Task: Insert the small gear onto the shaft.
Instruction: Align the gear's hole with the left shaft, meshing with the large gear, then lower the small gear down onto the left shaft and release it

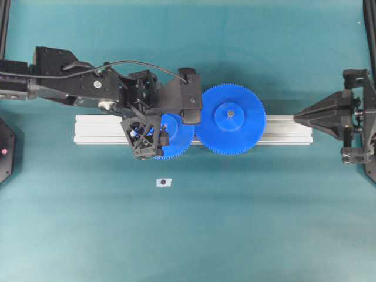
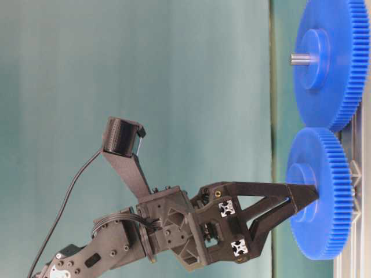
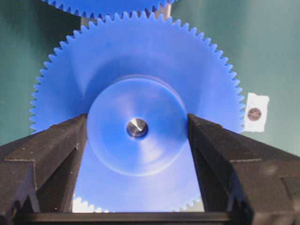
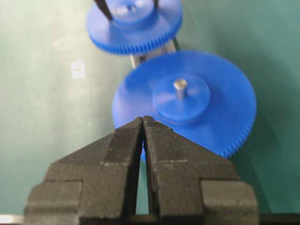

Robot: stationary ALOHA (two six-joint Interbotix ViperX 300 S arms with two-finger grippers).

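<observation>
Left gripper (image 1: 154,134) sits over small gear (image 1: 176,138), fingers (image 3: 51,154) straddling its raised hub on both sides. Wrist view shows fingertips right at the hub edge; cannot tell if they actually press it, jaws spread about hub-wide. Shaft (image 3: 137,127) tip shows as a grey metal end in the hub's centre hole, so the gear is already seated on it. Gear lies flat on an aluminium rail (image 1: 100,129), teeth meshing with larger gear (image 1: 230,119) just to its right, which has its own grey pin (image 4: 180,87) sticking up. Right gripper (image 1: 329,114) is well apart at the rail's right end, jaws pressed together, holding nothing.

Surface is a teal table mat (image 1: 235,223). White tag (image 1: 164,183) with a dark dot lies on the mat near the small gear, apart from the rail.

Left arm covers most of the small gear from overhead. Shaft base hidden under the gear. Table-level view appears rotated sideways; rail cut off at its edge.
</observation>
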